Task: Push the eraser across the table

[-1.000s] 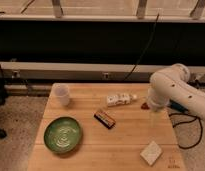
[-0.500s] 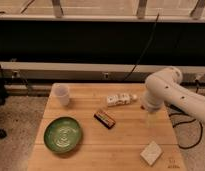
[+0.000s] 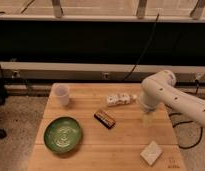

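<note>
Hanging down from the white, rounded robot arm (image 3: 166, 92) that reaches in from the right side of the view, the pale gripper (image 3: 147, 119) is over the right part of the light wooden butcher-block table (image 3: 121, 147). Whether it touches the wood cannot be told, nor whether it is released or clenched. The small dark oblong eraser (image 3: 104, 118), with an orange-brown stripe along its top, lies flat near the middle of the table, set at a diagonal. It is to the left of the gripper and apart from it, with bare planks between the two. Just behind the eraser, toward the far edge, a small white bottle (image 3: 121, 99) lies on its side, close to the arm but not touching the eraser. A translucent white plastic cup (image 3: 61, 94) stands upright near the far left corner. In front of it, a round green plate (image 3: 63, 135) rests on the near left part of the tabletop. A pale square pad (image 3: 151, 152) lies near the front right corner, below the gripper and well apart from the eraser.
</note>
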Controlling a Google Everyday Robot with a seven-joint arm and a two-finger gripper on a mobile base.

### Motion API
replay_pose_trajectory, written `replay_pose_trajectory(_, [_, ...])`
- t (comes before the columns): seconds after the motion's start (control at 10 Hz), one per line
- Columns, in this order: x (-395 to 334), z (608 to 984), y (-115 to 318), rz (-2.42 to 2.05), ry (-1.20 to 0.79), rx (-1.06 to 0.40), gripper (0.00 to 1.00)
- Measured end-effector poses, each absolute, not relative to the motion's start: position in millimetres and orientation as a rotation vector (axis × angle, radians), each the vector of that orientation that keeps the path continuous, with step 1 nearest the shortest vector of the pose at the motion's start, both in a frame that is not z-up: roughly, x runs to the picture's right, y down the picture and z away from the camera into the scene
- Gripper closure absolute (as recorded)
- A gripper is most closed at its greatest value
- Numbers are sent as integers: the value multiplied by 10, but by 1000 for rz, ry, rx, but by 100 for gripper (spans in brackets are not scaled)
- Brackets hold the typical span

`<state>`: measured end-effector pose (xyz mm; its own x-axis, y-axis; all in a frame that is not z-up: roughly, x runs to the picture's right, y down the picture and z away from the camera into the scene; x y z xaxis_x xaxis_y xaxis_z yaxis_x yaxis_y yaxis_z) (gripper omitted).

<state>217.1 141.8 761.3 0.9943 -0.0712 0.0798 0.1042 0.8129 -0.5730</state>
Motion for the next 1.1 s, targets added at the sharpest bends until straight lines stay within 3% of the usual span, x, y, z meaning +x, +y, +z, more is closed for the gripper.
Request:
replay_pose_trajectory(0.1, [2153,7690,1465,-100,-51,-620,23])
replay_pose_trajectory(0.6, [1978,7959,1702,-120,-59,-660,75])
replay_pose_trajectory(0.8, [1856,8042,1793,-131,-80,-679,83])
replay_pose_trajectory(1.1, [1653,8171,1889,-143,-113,-695,83])
